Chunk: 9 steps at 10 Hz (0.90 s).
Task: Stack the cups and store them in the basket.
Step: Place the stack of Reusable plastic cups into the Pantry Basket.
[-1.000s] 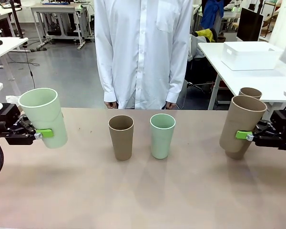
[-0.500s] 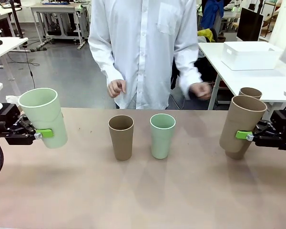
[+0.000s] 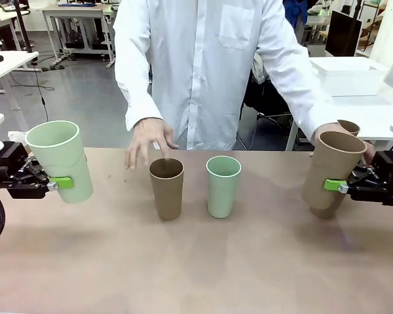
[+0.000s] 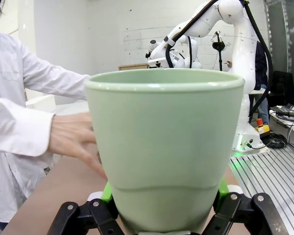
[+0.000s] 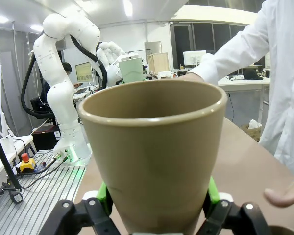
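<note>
Firstly, left gripper [image 3: 57,183]: clamped on the lower wall of a mint cup [image 3: 59,160], green pads on either side of it. The cup leans slightly, mouth up, at the left edge of the table [image 3: 196,261] and held clear of the surface. In the left wrist view the pads grip the cup's narrow base.

Right gripper [image 3: 335,186]: likewise closed around a tan cup [image 3: 334,169], low on its wall. This cup tilts with its rim away from the middle of the table, at the right edge. Its base is held clear of the tabletop.

Between the two, mid-table: a second tan cup [image 3: 166,188] and a second mint cup [image 3: 223,186], both upright, near each other but apart.

Person in a white shirt leans in from the far side. One hand [image 3: 147,140] hangs open, fingers spread, just behind and above the standing tan cup, not touching it. The other hand [image 3: 323,132] reaches to the far right, largely hidden behind the gripped tan cup, at a third tan cup [image 3: 345,125] whose rim shows there; contact unclear.

Basket [image 3: 344,85]: white, on a separate white table beyond the right corner, well apart from all cups.
</note>
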Each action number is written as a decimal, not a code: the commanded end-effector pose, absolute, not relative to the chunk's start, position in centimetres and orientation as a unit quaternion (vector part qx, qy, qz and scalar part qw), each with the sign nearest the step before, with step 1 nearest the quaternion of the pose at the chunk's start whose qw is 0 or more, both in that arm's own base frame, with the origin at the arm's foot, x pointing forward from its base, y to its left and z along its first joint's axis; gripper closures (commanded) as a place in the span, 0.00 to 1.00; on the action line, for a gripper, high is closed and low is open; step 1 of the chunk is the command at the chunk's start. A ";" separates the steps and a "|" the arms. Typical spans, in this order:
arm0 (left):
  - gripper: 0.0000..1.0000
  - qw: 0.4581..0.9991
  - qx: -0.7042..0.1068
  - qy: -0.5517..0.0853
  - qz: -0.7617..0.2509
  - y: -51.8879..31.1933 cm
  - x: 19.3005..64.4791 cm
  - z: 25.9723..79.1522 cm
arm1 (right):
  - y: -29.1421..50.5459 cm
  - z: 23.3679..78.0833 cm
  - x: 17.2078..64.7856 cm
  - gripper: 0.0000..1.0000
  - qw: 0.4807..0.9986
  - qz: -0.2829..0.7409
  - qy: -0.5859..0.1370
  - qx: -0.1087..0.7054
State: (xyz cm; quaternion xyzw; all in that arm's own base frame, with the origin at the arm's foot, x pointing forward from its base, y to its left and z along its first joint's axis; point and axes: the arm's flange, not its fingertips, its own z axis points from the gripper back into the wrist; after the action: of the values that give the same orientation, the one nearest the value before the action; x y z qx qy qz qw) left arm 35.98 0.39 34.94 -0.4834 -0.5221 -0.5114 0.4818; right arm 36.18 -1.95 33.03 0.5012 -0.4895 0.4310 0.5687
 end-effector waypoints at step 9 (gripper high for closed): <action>0.15 0.481 -0.484 -0.522 -0.512 0.4 35.9 35.1 | -1.6 33.3 36.5 0.14 0.569 0.427 -0.498 0.496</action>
State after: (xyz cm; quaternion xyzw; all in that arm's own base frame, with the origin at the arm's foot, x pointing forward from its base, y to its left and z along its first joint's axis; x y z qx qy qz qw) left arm 35.99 0.39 34.94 -0.4834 -0.5221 -0.5114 0.4818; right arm 36.18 -1.95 33.03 0.5012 -0.4895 0.4310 0.5687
